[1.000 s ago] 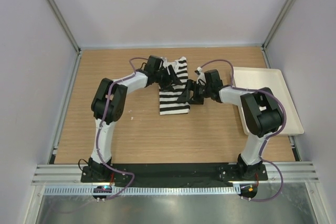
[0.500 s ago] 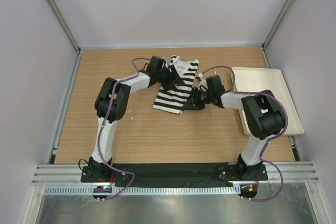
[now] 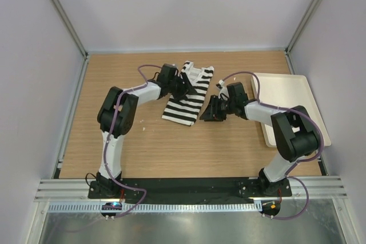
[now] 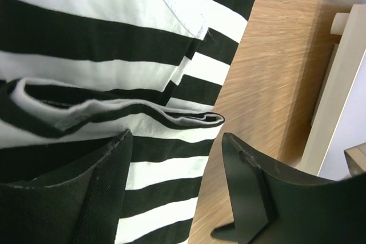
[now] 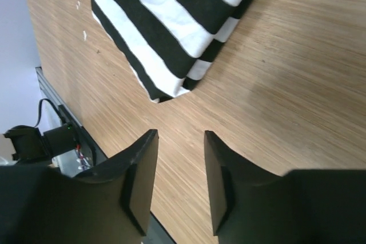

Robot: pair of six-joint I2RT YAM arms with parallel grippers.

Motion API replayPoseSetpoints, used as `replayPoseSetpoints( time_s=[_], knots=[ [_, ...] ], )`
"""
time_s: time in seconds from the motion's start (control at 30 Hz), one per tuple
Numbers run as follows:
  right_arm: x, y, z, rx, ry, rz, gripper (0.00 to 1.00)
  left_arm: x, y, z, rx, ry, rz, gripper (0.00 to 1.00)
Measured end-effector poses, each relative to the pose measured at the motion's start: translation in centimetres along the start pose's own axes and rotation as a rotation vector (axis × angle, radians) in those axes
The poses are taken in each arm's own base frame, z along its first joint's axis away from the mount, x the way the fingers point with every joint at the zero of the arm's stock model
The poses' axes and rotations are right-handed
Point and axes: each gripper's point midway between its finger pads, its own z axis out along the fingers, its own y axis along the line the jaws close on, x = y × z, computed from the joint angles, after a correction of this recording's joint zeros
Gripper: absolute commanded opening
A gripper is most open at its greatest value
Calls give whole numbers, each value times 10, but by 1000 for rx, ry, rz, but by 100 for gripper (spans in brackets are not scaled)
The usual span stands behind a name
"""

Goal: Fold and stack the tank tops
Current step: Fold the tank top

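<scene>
On the far middle of the wooden table (image 3: 114, 135), the striped tank top (image 3: 187, 98) lies as a folded, narrow packet, well apart from the white tray (image 3: 297, 92) on the right. Its long axis runs on a slant. The white-trimmed neck end points away from the arm bases and a little to the right, and the hem end points back toward them and a little to the left. The left gripper (image 3: 184, 88) hangs over the packet's far half and is the farther of the two from the arm bases. In its wrist view the jaws are parted, with one finger (image 4: 106, 192) above the stripes and the other (image 4: 246, 192) above bare wood. They straddle the packet's long right-hand edge, where a rolled fold of trim lies just ahead of them, and they grip nothing. The right gripper (image 3: 205, 114) sits low, just beside the hem end's right corner and not touching it. Its jaws are likewise spread over bare wood, and that corner (image 5: 171, 38) lies ahead and to the left of its fingertips. Any lift or further fold probably turns on this layout: the left jaws need only close on the edge beneath them, while the right jaws must first slide forward and leftward onto the corner.
</scene>
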Motion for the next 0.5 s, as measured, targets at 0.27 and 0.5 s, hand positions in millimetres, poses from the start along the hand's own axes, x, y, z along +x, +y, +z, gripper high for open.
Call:
replayPoseSetpoints(
  time_s=[0.27, 0.5],
  knots=[
    [4, -8, 0, 76, 8, 13, 64, 1, -10, -37, 2, -46, 9, 70],
    [19, 12, 16, 94, 31, -8, 71, -10, -47, -95, 82, -125, 41, 70]
  ],
)
